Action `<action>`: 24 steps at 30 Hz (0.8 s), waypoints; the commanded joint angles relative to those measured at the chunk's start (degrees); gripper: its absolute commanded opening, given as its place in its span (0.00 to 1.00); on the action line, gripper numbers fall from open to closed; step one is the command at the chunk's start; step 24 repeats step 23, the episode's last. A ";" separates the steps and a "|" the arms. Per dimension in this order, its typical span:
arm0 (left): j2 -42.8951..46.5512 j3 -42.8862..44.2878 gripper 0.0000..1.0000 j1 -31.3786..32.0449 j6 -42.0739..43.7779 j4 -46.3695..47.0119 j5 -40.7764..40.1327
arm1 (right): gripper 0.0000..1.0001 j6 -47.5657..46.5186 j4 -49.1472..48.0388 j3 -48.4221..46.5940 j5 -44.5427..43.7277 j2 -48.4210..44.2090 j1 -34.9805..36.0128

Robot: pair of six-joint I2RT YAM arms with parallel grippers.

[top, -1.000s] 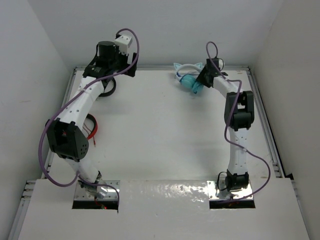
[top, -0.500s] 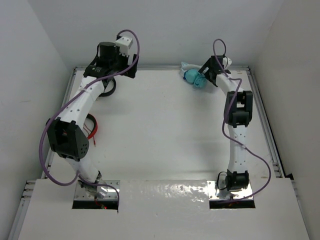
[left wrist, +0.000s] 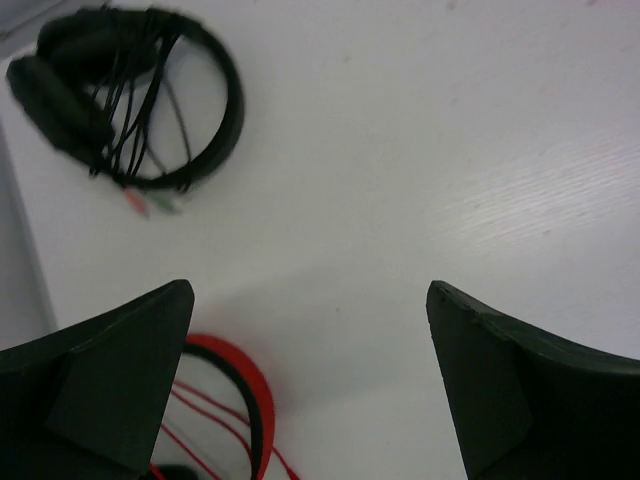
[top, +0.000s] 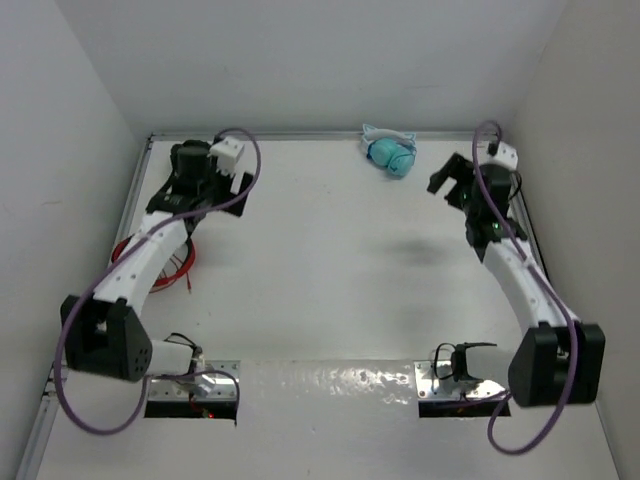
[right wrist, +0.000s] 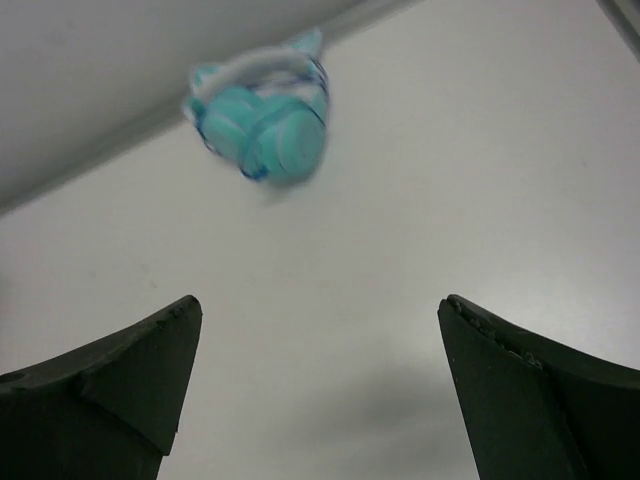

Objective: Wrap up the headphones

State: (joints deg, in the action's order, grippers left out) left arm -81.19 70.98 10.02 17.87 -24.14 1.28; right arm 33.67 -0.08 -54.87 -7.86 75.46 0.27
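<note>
The teal headphones [top: 390, 153] with the pale cat-ear headband lie bundled on the table against the back wall; the right wrist view shows them [right wrist: 265, 125] blurred, ahead and to the left of the fingers. My right gripper [top: 448, 180] hangs open to the right of them and a little nearer, clear of them; its jaws [right wrist: 320, 310] hold nothing. My left gripper [top: 200, 202] is open over the table's left side, and its jaws [left wrist: 310, 290] are empty. The cable cannot be made out.
Black headphones [left wrist: 130, 100] with a wound cable lie ahead of the left gripper. A pair of red headphones with a red cable lies by the left edge, partly under the left arm, and shows [left wrist: 240, 390] just under the left finger. Walls close in the back and sides.
The right gripper opened, let go of the teal headphones and drew back to the right and toward the near side. The left arm pulled back toward the near left.
</note>
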 commanded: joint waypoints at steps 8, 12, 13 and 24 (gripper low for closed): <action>28.09 -37.46 1.00 -1.76 -2.04 19.64 -11.28 | 0.99 9.31 15.27 20.68 -13.15 -13.23 0.08; 29.25 -42.31 1.00 -1.76 -4.68 23.17 -17.35 | 0.99 9.57 19.67 19.37 -12.62 -13.59 0.08; 28.90 -42.76 1.00 -1.76 -5.99 23.26 -18.23 | 0.99 9.48 20.20 19.10 -12.45 -13.59 0.08; 34.26 -47.16 1.00 -1.85 -9.43 26.34 -18.33 | 0.99 10.53 20.12 18.40 -9.81 -14.46 0.08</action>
